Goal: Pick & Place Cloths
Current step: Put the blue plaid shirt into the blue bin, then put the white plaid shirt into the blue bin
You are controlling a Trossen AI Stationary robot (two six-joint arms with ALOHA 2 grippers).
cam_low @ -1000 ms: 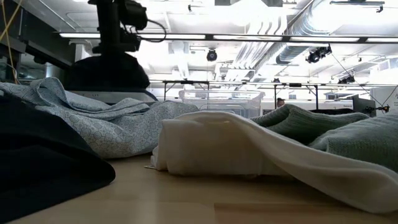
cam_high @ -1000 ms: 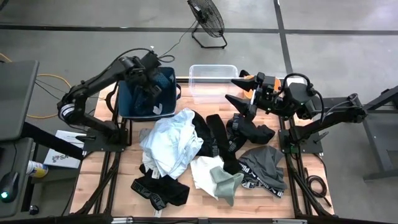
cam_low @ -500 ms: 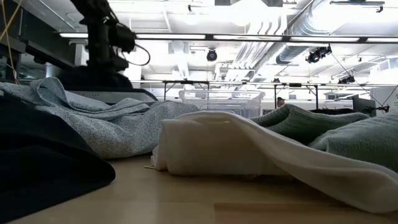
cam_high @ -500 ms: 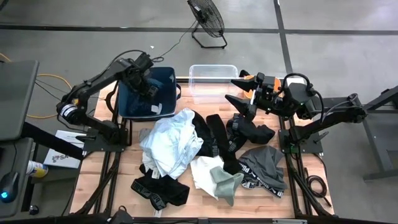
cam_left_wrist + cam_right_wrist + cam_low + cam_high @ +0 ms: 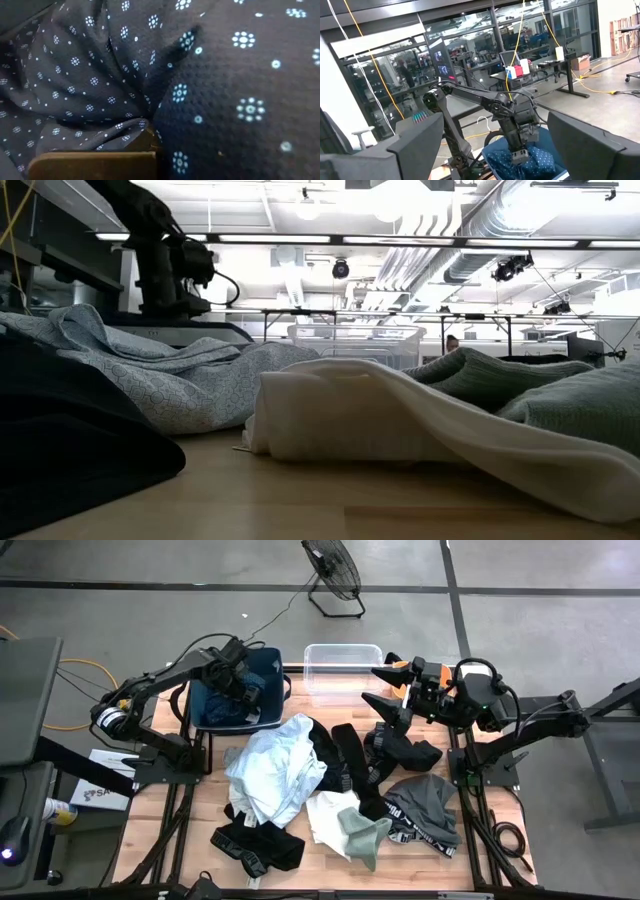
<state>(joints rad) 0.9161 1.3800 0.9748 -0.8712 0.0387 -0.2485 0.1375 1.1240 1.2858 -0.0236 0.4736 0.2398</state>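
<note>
My left gripper (image 5: 240, 690) points down into the navy fabric bin (image 5: 205, 705) at the table's far left and is shut on a navy patterned cloth (image 5: 540, 160); that cloth fills the left wrist view (image 5: 240, 75). Held high and level over the table's far right, my right gripper (image 5: 385, 687) is open with nothing between its fingers. Other cloths lie heaped on the table: a pale blue one (image 5: 275, 770), black ones (image 5: 345, 755), a white one (image 5: 325, 815), a grey-green one (image 5: 365, 830) and a grey one (image 5: 425, 800). My left gripper comes at the navy patterned cloth from above, fingers pointing down. A gathered fold (image 5: 142, 125) bunches against one finger (image 5: 95, 162); how many layers it has I cannot tell. The rest of the cloth lies slack in the bin below the gripper.
A clear plastic tub (image 5: 340, 670) stands at the far edge between the two arms. A black cloth (image 5: 255, 845) lies near the front left. Bare wood (image 5: 175, 830) shows along the table's left side. A fan (image 5: 335, 570) stands on the floor beyond.
My left gripper has sunk into the navy bin, drifting a little toward the table's left and near side and rolling at the wrist. The navy patterned cloth has gone down with it, from bunched above the bin's rim to lying inside the bin.
</note>
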